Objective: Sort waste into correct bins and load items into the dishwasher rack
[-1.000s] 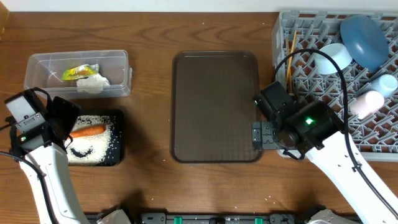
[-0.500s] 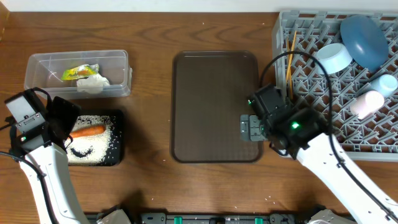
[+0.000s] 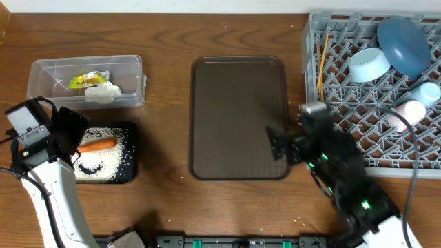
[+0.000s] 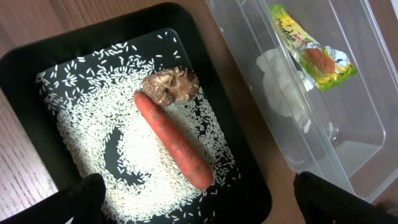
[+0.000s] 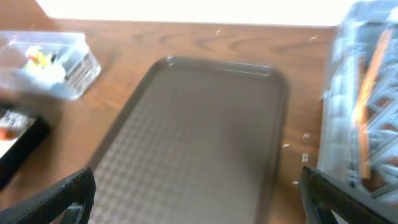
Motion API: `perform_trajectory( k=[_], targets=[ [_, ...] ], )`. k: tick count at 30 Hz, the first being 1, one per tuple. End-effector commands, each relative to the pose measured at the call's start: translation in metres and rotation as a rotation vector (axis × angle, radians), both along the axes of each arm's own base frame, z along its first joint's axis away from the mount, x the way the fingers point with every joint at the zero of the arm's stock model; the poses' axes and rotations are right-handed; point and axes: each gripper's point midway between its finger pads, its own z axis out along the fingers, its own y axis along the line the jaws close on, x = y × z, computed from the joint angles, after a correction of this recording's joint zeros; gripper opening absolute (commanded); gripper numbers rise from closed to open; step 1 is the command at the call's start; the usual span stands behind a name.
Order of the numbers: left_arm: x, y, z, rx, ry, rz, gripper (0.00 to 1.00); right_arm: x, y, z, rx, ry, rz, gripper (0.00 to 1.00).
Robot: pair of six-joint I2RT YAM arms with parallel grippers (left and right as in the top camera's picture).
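A black tray (image 4: 37,68) fills the picture from 9 o'clock to the middle and stands on the wooden bench (image 4: 31,25). White rice grains (image 4: 93,99) cover most of its floor, with one bare curved patch in them. An orange carrot (image 4: 173,142) lies on the rice, slanted from 11 o'clock to 5 o'clock. A brown wrinkled food lump (image 4: 171,84) touches its upper end. Just beside the tray, toward 2 o'clock, stands a clear plastic tub (image 4: 348,155). Inside it, a green-yellow snack wrapper (image 4: 311,53) lies against crumpled white paper (image 4: 286,87). The left fingers (image 4: 84,199) are spread wide, showing dark at 7 and 5 o'clock.
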Motion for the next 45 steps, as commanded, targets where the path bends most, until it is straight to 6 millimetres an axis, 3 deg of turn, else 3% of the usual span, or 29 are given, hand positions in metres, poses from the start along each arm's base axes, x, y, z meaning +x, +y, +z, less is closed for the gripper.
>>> perform_trajectory(
  k=[1, 13, 20, 36, 40, 43, 45],
  targets=[
    [-0.001, 0.003, 0.006, 0.022, -0.004, -0.001, 0.98, -0.008, -0.022, -0.006, 0.012, -0.073, -0.038, 0.99],
    [-0.001, 0.003, 0.006, 0.022, -0.004, -0.001, 0.98, -0.022, -0.078, 0.003, 0.140, -0.420, -0.213, 0.99],
    [-0.001, 0.003, 0.006, 0.022, -0.004, -0.001, 0.98, -0.029, -0.095, -0.004, 0.157, -0.493, -0.262, 0.99],
    [-0.001, 0.003, 0.006, 0.022, -0.004, -0.001, 0.98, -0.030, -0.137, -0.013, 0.112, -0.493, -0.422, 0.99],
    [-0.001, 0.003, 0.006, 0.022, -0.004, -0.001, 0.98, -0.029, -0.145, -0.029, 0.091, -0.432, -0.455, 0.99],
    [-0.001, 0.003, 0.006, 0.022, -0.004, -0.001, 0.98, -0.029, -0.148, -0.052, 0.069, -0.338, -0.469, 0.99],
    [-0.001, 0.003, 0.006, 0.022, -0.004, -0.001, 0.98, -0.029, -0.151, -0.055, 0.067, -0.325, -0.480, 0.99]
  ],
)
